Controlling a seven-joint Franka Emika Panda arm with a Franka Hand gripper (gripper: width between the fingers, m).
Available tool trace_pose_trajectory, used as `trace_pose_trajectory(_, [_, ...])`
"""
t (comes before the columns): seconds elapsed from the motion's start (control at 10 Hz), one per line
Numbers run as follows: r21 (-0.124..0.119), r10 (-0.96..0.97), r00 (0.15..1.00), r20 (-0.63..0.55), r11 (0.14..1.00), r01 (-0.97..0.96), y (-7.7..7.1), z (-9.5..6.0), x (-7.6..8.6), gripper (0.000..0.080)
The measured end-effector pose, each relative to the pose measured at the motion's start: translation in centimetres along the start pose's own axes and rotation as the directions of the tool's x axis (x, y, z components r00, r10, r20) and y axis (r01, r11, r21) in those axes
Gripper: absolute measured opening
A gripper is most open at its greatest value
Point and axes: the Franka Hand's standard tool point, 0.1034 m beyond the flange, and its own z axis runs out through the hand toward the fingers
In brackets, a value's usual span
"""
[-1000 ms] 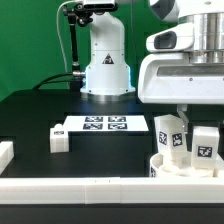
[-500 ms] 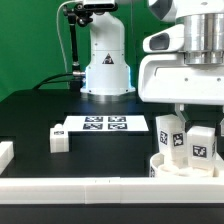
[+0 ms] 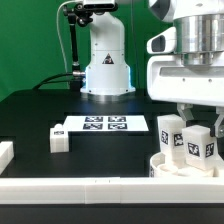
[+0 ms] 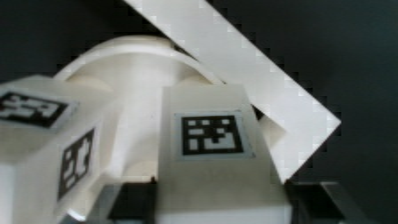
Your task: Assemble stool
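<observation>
1. The fingers (image 3: 183, 109) are closing tightly around an upright leg (image 3: 206, 146), holding it at the round seat (image 3: 160, 166) by the exterior view's right edge.
2. A second leg (image 3: 172, 135) is standing just beside it on the seat. A third leg (image 3: 60, 139) is lying well apart on the bench (image 3: 30, 118), near the marker board (image 3: 105, 124).
3. The gripped leg is likely being fitted into the seat, so a tilted entry is risking a jam.
4. Sideways drift could knock the second leg or shove the seat.
</observation>
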Motion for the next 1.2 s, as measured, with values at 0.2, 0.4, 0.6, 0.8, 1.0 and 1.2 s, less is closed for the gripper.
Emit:
trace_pose_trajectory(0.2, [-0.001, 0.238, 0.971, 0.005, 0.971, -0.238, 0.1, 0.0, -0.2, 0.0338])
trace_pose_trajectory(0.4, [0.0, 0.437, 0.899, 0.028, 0.9, -0.437, 0.0, 0.0, -0.3, 0.0338])
trace_pose_trajectory(0.6, [0.004, 0.632, 0.773, 0.055, 0.774, -0.633, -0.4, -0.1, -0.9, 0.0338])
trace_pose_trajectory(0.8, [0.009, 0.761, 0.644, 0.08, 0.645, -0.764, -0.9, -0.1, -1.2, 0.0338])
trace_pose_trajectory(1.0, [-0.003, 0.82, 0.56, 0.122, 0.564, -0.826, -1.1, -0.1, -1.1, 0.0338])
trace_pose_trajectory(1.2, [-0.011, 0.818, 0.56, 0.131, 0.566, -0.824, -1.0, -0.1, -1.2, 0.0338])
